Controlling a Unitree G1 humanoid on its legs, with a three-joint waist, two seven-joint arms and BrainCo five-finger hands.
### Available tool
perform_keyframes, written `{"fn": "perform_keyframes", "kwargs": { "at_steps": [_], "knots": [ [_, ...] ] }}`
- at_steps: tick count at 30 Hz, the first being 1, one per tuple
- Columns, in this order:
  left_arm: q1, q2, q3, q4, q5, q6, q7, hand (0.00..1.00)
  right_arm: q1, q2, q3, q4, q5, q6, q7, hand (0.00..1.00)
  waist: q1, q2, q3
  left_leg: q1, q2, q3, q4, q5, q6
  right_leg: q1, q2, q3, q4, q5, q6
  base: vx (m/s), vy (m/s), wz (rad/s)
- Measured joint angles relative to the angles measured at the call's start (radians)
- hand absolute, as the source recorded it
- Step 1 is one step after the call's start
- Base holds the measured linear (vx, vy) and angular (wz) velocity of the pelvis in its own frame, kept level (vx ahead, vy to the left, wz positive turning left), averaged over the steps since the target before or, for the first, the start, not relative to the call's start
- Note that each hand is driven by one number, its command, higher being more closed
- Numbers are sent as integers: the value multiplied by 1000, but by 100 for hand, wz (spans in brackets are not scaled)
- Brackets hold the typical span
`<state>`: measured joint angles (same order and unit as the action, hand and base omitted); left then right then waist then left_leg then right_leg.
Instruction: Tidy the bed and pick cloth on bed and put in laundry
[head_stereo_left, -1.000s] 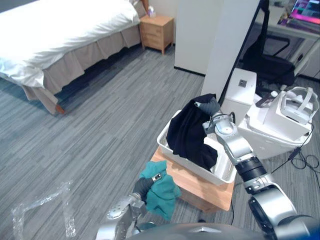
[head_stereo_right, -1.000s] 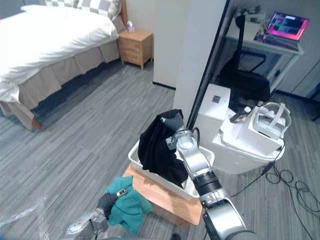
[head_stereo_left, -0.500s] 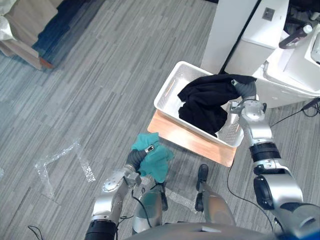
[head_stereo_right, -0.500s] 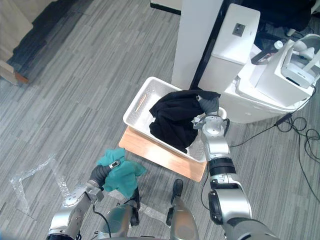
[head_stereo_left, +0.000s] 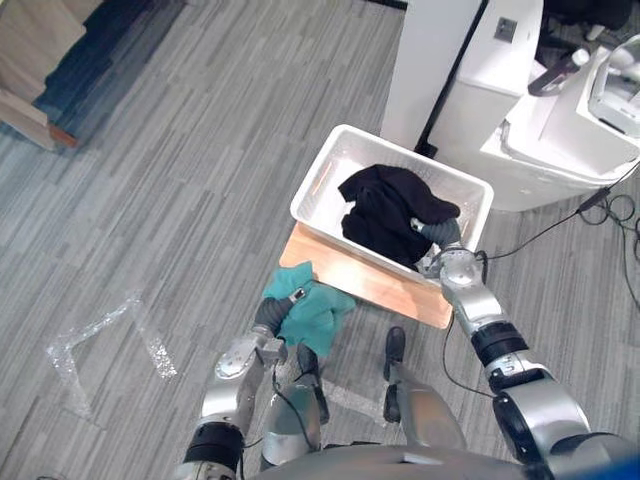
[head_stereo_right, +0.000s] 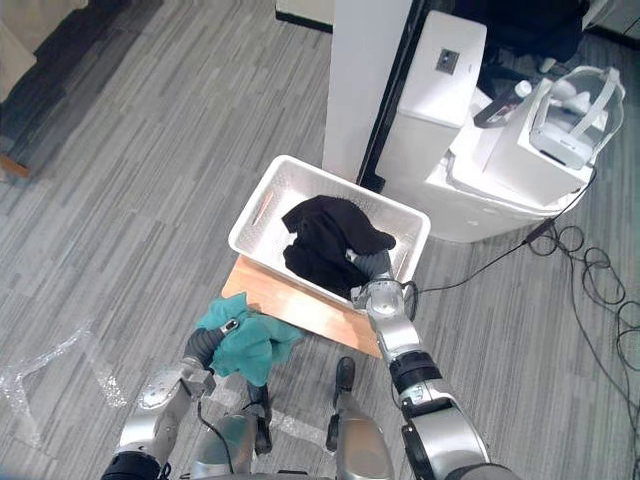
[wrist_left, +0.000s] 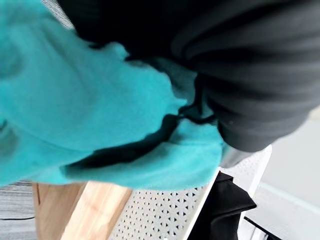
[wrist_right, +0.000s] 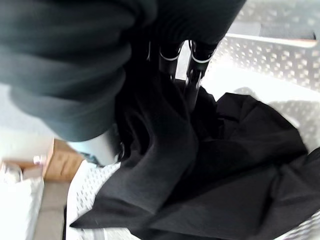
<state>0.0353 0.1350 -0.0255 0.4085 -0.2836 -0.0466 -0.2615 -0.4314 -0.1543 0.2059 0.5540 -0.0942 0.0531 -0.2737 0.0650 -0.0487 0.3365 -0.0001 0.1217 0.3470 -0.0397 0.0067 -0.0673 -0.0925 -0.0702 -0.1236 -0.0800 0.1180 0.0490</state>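
Grey plank floor (head_stereo_left: 170, 170) here, with a white laundry basket (head_stereo_left: 318, 186) parked on a low wooden platform (head_stereo_left: 372, 286) next to some white cabinets (head_stereo_left: 470, 90). The black cloth (head_stereo_left: 385, 205) is lying inside the basket, bunched toward its near right corner. The right hand (head_stereo_left: 441, 236) sits right at that corner, buried in the fabric, so honestly I can't tell if it's gripping or loose. The left hand (head_stereo_left: 272, 310) is closed around a teal cloth (head_stereo_left: 318, 312), held just off the platform's near left corner, outside the basket. So I'd say we're mid laundry drop-off: black one looks in, teal is next. That probably needs the left arm to lift over the near rim before releasing.
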Motion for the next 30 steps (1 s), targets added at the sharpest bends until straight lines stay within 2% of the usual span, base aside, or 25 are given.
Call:
{"fn": "perform_keyframes", "kwargs": {
  "at_steps": [4, 5, 7, 8, 10, 14, 21, 24, 30],
  "knots": [
    [49, 0, -16, 7, 36, 1, -1, 100, 54, 26, 57, -36, -121, 48, 43, 0, -4, -45, -74, 49, 0, 3, -27, 2, -5, 34, 6, 0, -1, -5, 6, 47, -1, -4],
    [54, -1, -16, 7, 42, 1, -1, 100, 58, 27, 62, -39, -138, 55, 49, 0, -3, -48, -82, 55, 0, 3, -29, 1, -6, 39, 7, -1, 0, -5, 6, 0, 0, 0],
    [81, 0, -20, 7, 51, 0, -1, 100, 82, 25, 88, -67, -225, 81, 86, 0, -3, -63, -143, 57, -2, 3, -32, 0, -7, 42, 1, -1, -1, -9, 11, 11, 9, 4],
    [85, 0, -21, 7, 60, 0, -1, 100, 82, 24, 91, -68, -239, 85, 93, 0, -3, -63, -149, 60, -3, 4, -33, 0, -7, 44, 0, -1, -1, -10, 12, 0, 0, 0],
    [105, 0, -24, 9, 68, 0, -2, 100, 84, 22, 113, -70, -281, 106, 130, 0, -2, -59, -171, 93, -16, 6, -49, 1, -5, 70, -5, 0, -2, -28, 12, -17, 3, -1],
    [140, -11, -40, 36, 68, 1, -2, 100, 116, 15, 121, -114, -285, 137, 168, 0, -4, -46, -212, 98, -24, 13, -57, 4, -1, 70, -15, 0, -2, -33, 10, -36, -1, -1],
    [155, -15, -53, 39, 60, 9, 7, 100, 170, 14, 80, -151, -302, 182, 176, 0, -22, -38, -231, 105, -33, 27, -58, 5, 0, 73, -18, 6, -10, -29, 12, -24, -8, -7],
    [155, -27, -52, 40, 52, 24, 35, 100, 242, -10, 9, -167, -299, 200, 136, 0, -29, -22, -243, 108, -36, 29, -58, 4, 0, 74, -18, 15, -13, -25, 16, 6, -6, -3],
    [176, -32, -41, 47, -25, 40, 131, 100, 398, -28, -157, -186, -235, 206, 21, 0, -71, 9, -263, 149, -32, 59, -57, -11, -4, 93, -12, 55, -13, -24, 16, -10, -9, -20]
  ]
}}
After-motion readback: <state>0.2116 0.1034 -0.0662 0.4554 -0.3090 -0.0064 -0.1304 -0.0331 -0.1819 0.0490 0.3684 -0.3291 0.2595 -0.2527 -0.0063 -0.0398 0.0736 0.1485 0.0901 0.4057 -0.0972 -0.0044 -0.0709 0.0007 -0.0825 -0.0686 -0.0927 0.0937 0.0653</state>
